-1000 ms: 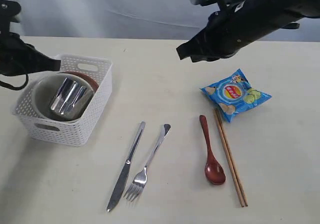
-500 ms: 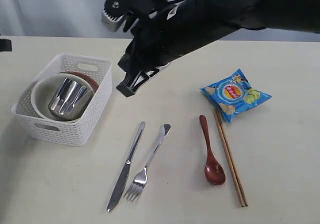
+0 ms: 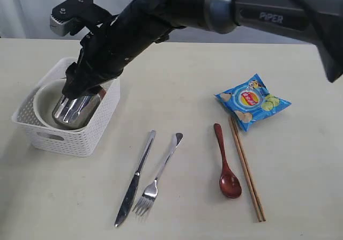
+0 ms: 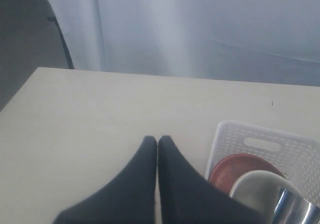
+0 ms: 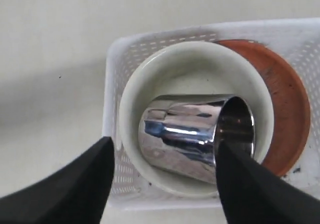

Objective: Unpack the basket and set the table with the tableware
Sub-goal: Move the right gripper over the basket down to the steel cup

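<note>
Your right tool [image 5: 164, 143] has swung across the bench [image 3: 177, 90] to the basket [image 3: 69, 141]. It has spread wide, empty, straddling the steel cup [image 5: 185, 134] lying in the cream bowl [image 5: 150, 84]. Left tool [image 4: 157, 143] pinched closed, idle. Cup pickup looks next.

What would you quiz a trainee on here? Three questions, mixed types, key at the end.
1. True or false: the steel cup lies on its side inside the cream bowl.
2. Fill in: on the table, right beside the dark red spoon, lie the wooden ____.
3. Which claw hangs open over the basket?
Key: 1 true; 2 chopsticks; 3 the right claw.
</note>
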